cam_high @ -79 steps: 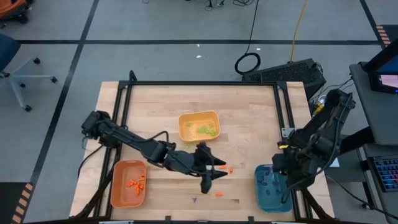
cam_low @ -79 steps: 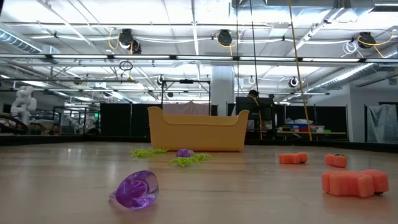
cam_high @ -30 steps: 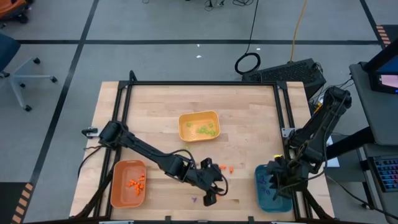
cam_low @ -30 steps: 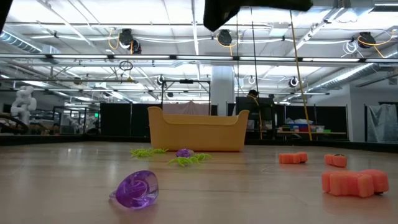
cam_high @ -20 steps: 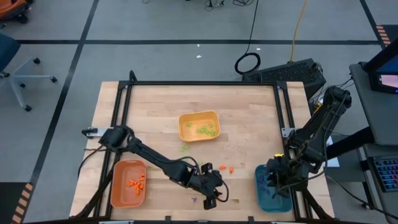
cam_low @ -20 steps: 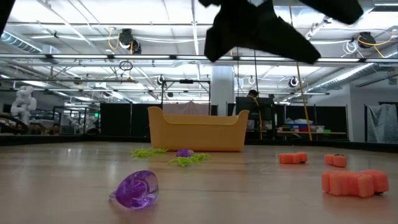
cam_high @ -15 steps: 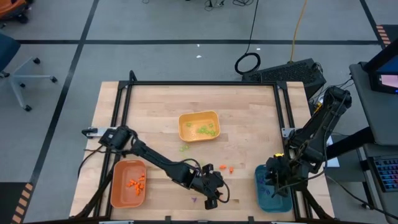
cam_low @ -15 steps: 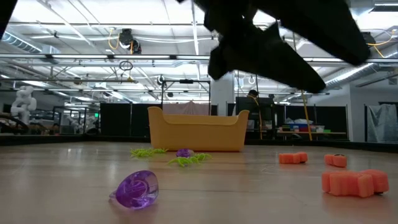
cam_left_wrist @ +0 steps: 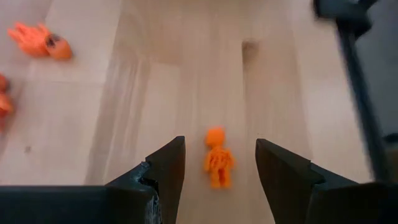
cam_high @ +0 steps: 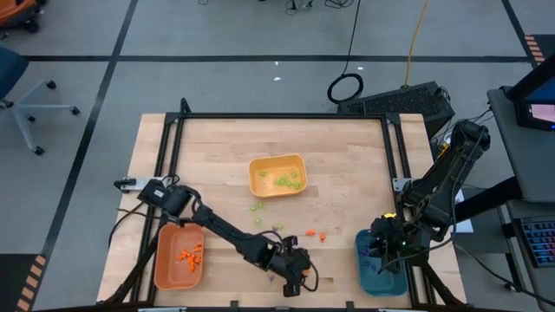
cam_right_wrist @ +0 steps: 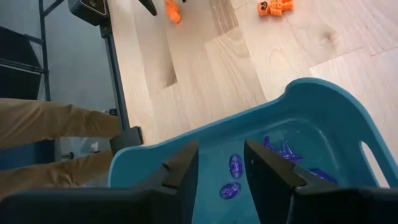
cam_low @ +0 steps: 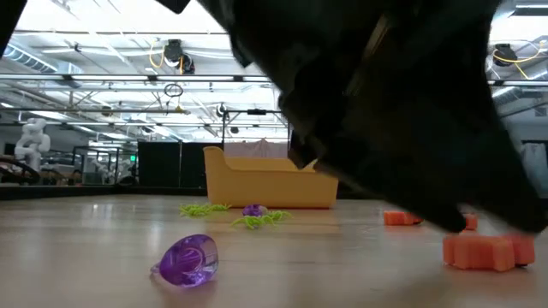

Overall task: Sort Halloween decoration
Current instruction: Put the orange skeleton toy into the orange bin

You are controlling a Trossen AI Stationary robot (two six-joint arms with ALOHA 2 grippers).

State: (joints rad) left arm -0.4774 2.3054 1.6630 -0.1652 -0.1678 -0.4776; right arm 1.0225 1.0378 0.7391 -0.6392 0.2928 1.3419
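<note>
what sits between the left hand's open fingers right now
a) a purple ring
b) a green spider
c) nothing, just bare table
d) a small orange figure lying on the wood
d: the left wrist view shows the left hand open, with a small orange figure lying on the table in the gap between its two fingers, not yet gripped.

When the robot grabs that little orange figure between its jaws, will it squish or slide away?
The orange figure looks tiny and thin-limbed, so it is probably very light and might skid on the smooth wooden table. It lies flat, so rolling seems unlikely. The left gripper has open jaws either side of it.
</note>
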